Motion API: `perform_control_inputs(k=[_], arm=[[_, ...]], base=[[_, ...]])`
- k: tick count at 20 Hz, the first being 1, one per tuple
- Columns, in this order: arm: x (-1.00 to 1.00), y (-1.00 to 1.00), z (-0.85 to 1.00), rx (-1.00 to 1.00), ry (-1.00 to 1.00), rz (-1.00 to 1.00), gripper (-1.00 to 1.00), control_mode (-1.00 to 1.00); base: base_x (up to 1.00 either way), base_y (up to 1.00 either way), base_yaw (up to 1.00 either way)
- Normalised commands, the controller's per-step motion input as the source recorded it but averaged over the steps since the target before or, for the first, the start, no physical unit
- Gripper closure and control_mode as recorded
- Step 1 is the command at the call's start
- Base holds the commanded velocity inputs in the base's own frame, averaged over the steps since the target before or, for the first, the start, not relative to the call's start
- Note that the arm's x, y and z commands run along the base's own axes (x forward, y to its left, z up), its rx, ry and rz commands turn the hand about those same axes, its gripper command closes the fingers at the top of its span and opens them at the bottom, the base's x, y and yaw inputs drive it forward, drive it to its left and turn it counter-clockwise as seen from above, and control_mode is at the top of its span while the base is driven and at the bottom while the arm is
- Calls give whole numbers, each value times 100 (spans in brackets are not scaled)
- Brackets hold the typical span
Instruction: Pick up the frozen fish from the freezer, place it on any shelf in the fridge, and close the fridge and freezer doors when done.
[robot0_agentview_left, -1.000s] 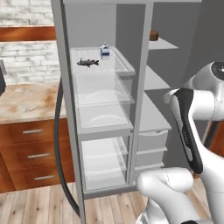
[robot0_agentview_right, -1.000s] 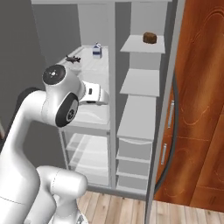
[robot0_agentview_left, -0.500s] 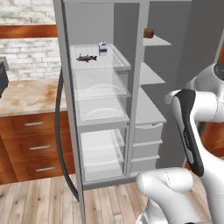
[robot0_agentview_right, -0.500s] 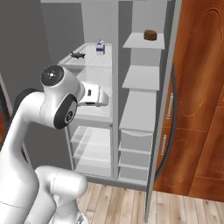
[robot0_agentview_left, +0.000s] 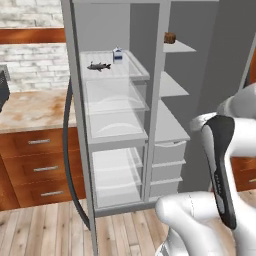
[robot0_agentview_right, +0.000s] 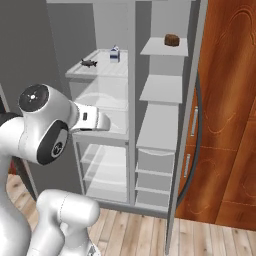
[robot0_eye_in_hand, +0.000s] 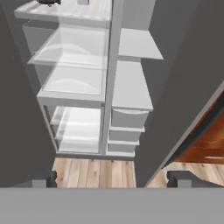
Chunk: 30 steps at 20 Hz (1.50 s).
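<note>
since the earlier frame my base has rolled back, so the open cabinet sits a little farther away. frozen fish (robot0_agentview_left: 98, 66) lies on the top freezer shelf (robot0_agentview_left: 131, 73) near its left edge, beside a small carton (robot0_agentview_left: 118, 55). my pincer (robot0_eye_in_hand: 111, 178) is spread wide, empty, well below and apart from the fish.

The arm (robot0_agentview_right: 47, 131) is built of smooth, glossy white shells, rounded and bulbous at each joint, with a fat curved segment swelling out low down over the base. One joint ends in a flat dark grey disc ringed in white, with a small pale mark at its middle, and a long dark grey strip with a row of tiny light dots runs down a white link (robot0_agentview_left: 220, 170). The claw (robot0_eye_in_hand: 111, 178) shows two small, blocky dark grey finger tips (robot0_eye_in_hand: 181, 178).
</note>
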Motion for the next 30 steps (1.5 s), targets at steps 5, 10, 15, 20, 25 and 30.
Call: perform_control_inputs(k=[5,10,15,20,25,30], arm=[[-78,87,0,6,-17,0,-100,-100],[-50,100,0,8,-20,-6,-100,-100],[-28,100,-3,12,-22,-17,-100,-100],[-9,100,-23,10,-18,-21,-100,-100],[5,100,-38,2,-12,-27,-100,-100],[42,100,-34,0,-1,-34,-100,-100]], base=[[0,0,0],[0,0,0],[0,0,0],[0,0,0],[0,0,0],[0,0,0]])
